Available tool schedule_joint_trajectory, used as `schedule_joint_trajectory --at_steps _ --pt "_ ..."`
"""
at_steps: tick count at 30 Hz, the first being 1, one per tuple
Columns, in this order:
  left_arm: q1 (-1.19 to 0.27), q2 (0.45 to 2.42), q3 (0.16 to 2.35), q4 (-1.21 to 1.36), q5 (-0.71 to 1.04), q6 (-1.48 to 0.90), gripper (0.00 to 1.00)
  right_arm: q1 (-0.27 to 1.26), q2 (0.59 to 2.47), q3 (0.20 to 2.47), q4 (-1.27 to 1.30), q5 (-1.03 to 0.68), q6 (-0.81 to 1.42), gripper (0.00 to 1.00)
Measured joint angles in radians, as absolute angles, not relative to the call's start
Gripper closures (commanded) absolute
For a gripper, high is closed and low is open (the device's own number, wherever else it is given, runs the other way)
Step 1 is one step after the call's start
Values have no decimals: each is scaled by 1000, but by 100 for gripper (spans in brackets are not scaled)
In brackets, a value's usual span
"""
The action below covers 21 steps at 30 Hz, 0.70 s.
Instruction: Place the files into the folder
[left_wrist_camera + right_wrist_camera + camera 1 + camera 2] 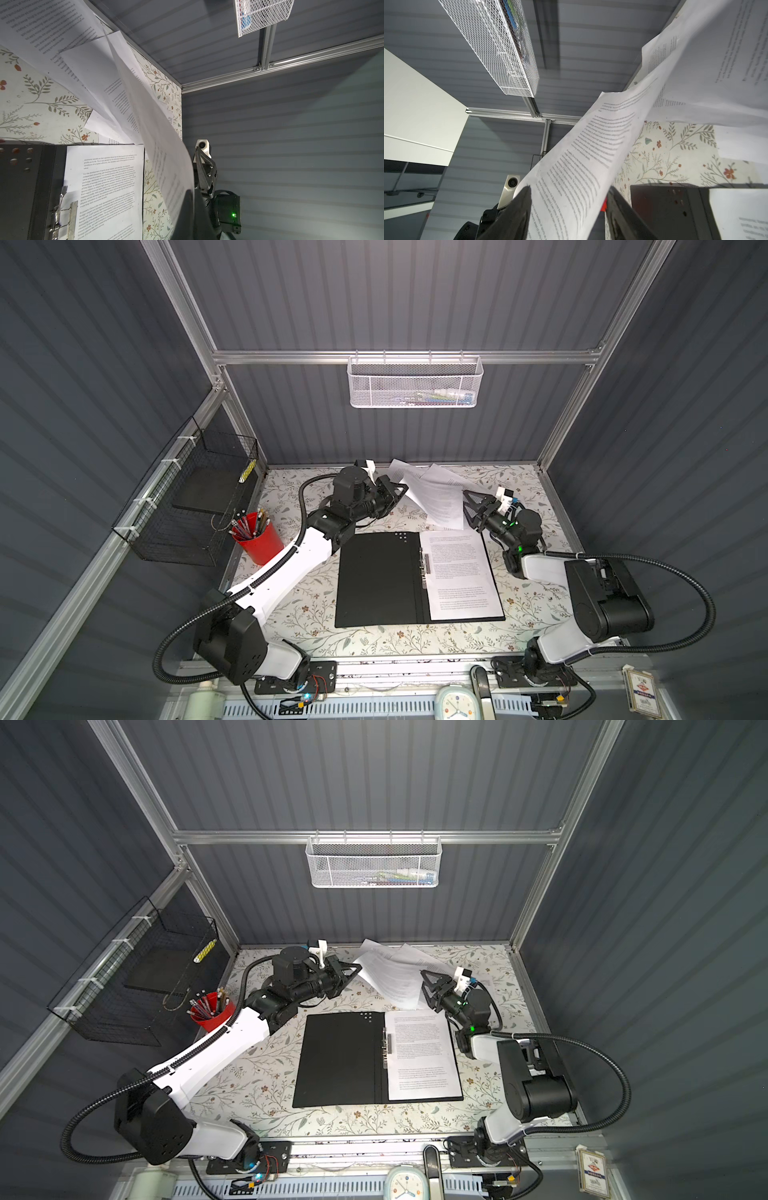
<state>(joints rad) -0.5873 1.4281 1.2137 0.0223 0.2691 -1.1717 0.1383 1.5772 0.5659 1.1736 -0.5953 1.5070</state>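
Here's the folder, lying open and flat, black inside up, with one page already on its right half beside the spine clip. Just beyond the folder's far edge, your left gripper is pinched tight on one end of the raised sheet. Your right gripper straddles the other end, jaws apart with the paper between them, not clamped as far as the right wrist view shows. The sheet's long axis slants from gripper to gripper above the folder's far right corner. So the target half lies on the folder's right side, and your right gripper sits nearer it. More of the files lie loose past the folder's far edge.
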Motion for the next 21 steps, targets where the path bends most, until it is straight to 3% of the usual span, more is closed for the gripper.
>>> schedule_joint_trajectory --at_steps 21 --pt "-579 1463 1147 228 355 -1168 100 198 1663 505 1245 -606 1532 51"
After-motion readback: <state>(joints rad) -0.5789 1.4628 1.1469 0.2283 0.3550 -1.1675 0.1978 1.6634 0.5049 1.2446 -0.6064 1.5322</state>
